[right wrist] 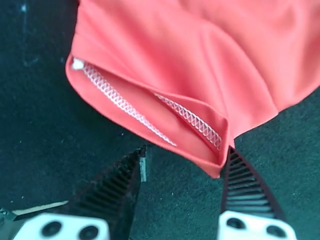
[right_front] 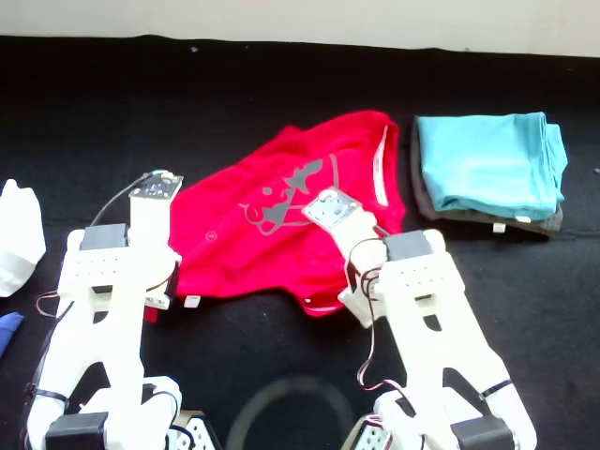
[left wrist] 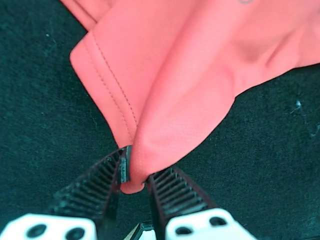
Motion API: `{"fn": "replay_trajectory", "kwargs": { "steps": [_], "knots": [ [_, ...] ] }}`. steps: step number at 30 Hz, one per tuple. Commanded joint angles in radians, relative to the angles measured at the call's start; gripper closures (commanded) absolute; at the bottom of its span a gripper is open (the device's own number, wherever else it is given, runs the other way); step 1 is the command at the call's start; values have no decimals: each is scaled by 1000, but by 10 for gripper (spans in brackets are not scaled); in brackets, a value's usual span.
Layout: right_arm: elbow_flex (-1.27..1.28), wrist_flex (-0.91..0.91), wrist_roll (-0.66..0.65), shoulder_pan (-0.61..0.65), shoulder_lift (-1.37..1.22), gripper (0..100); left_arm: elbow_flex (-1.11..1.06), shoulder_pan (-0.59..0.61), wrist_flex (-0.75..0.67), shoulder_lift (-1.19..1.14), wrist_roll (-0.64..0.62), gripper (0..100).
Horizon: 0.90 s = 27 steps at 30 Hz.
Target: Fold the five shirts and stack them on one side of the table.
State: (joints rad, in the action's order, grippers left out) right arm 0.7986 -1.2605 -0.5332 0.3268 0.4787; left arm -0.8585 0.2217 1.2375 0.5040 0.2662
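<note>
A red shirt (right_front: pixel 281 225) with a grey print lies spread and rumpled on the black table, between the two arms. My left gripper (left wrist: pixel 136 170) is shut on a fold of the red shirt (left wrist: pixel 190 75) at its near left edge. My right gripper (right wrist: pixel 186 152) is open just short of the red shirt (right wrist: pixel 200 60), at the near right hem, where white stitching shows on the turned-up edge. One finger touches the hem's corner. In the high view both grippers sit under their arms at the shirt's near edge.
At the back right, a folded teal shirt (right_front: pixel 487 164) rests on a folded grey one (right_front: pixel 469 217). A white garment (right_front: pixel 19 234) and a blue one (right_front: pixel 7 328) lie at the left edge. Bare black table (right_front: pixel 281 356) lies between the arm bases.
</note>
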Motion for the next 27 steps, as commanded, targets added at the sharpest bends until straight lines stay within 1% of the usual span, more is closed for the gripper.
{"fn": "replay_trajectory", "kwargs": {
  "steps": [1, 4, 8, 13, 16, 19, 23, 25, 27],
  "knots": [
    [-1, 45, -14, 2, -47, 771, 1, -10, -12, 4, 11, 990],
    [-1, 76, -14, -1, -104, 771, -1, -10, -9, 8, 11, 990],
    [-13, -25, -14, 1, -97, 771, 1, -8, -11, 10, 11, 990],
    [-13, -177, -15, 1, 93, 771, 2, -8, -11, 10, 11, 990],
    [-7, -223, -15, 4, 216, 771, 2, -8, -11, 10, 11, 990],
    [1, -214, -15, 4, 292, 771, 2, -8, -11, 10, 11, 990],
    [16, -156, -3, -1, 251, 769, 2, -8, -11, 10, 11, 990],
    [45, -102, 58, -1, 191, 764, 1, -8, -11, 10, 11, 990],
    [65, -36, 138, -1, 107, 716, -1, -8, -11, 10, 11, 990]
  ]
}}
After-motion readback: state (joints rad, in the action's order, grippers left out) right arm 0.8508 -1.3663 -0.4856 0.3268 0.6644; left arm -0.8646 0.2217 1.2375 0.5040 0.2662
